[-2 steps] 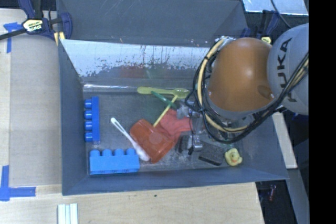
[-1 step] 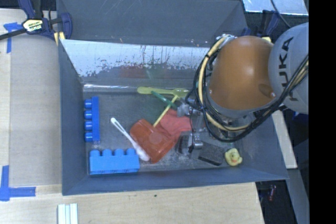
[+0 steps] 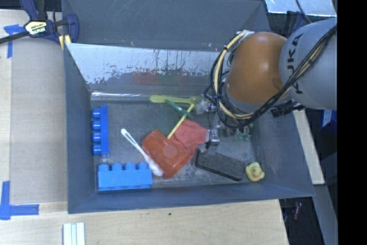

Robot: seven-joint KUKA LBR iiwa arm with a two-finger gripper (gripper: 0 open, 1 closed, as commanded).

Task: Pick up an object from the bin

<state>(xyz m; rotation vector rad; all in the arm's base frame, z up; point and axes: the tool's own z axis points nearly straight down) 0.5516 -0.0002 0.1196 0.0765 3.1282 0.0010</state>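
Observation:
My gripper (image 3: 214,136) is low in the right half of the bin, mostly hidden under the arm's wrist. Its tip stands at the right edge of a red-pink soft piece (image 3: 189,133), which overlaps an orange-red block (image 3: 166,153). Just below the tip lies a flat black rectangular pad (image 3: 221,166), set at a slant. A thin yellow stick (image 3: 178,125) runs from the red piece up toward a yellow-green floppy item (image 3: 175,101) near the back wall. I see nothing held by the gripper.
A white swab-like stick (image 3: 137,151) lies left of the orange block. Two blue toy bricks sit at the left (image 3: 100,131) and the front left (image 3: 124,175). A small yellow duck (image 3: 254,171) rests in the front right corner. The arm covers the bin's right side.

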